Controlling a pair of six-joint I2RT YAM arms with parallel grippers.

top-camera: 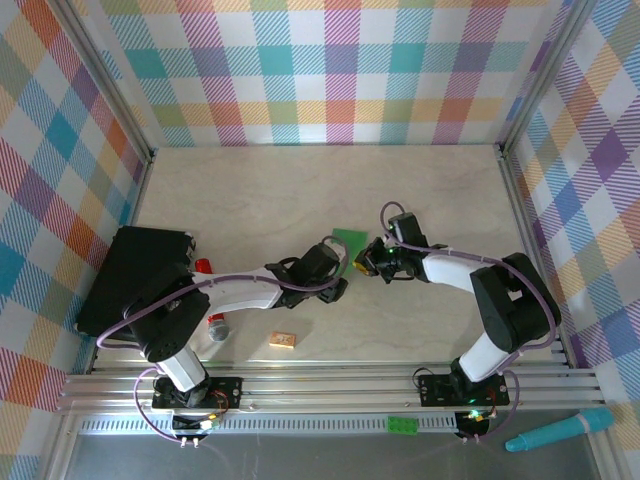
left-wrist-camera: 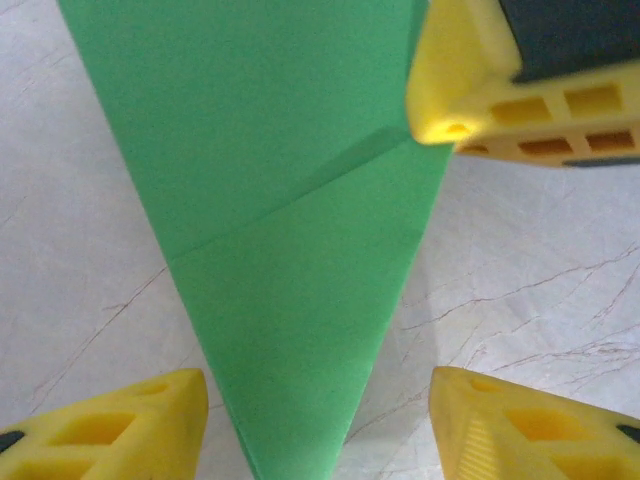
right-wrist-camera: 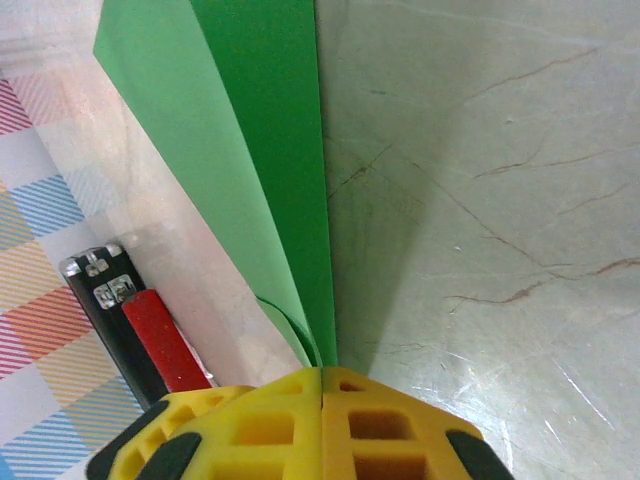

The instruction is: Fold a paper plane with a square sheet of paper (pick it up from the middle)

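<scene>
The square sheet of paper (top-camera: 350,240) is bright green and folded into a slim pointed shape with creases across it. My right gripper (top-camera: 359,263) is shut on one end of it. In the right wrist view its fingers (right-wrist-camera: 322,378) pinch the layered green strip (right-wrist-camera: 270,130), which runs up and away over the table. In the left wrist view the paper's point (left-wrist-camera: 300,330) comes down between my left gripper's (left-wrist-camera: 318,430) yellow fingertips (left-wrist-camera: 140,420), which stand open on either side without touching it. The right gripper's finger (left-wrist-camera: 500,90) holds the paper's upper right edge. In the top view the left gripper (top-camera: 340,283) sits just below and left of the paper.
A black box (top-camera: 130,280) lies at the left, with a red item (top-camera: 203,265) beside it. A small wooden block (top-camera: 283,340) sits near the front. A green brick (top-camera: 403,424) and a teal pen (top-camera: 560,430) lie beyond the front rail.
</scene>
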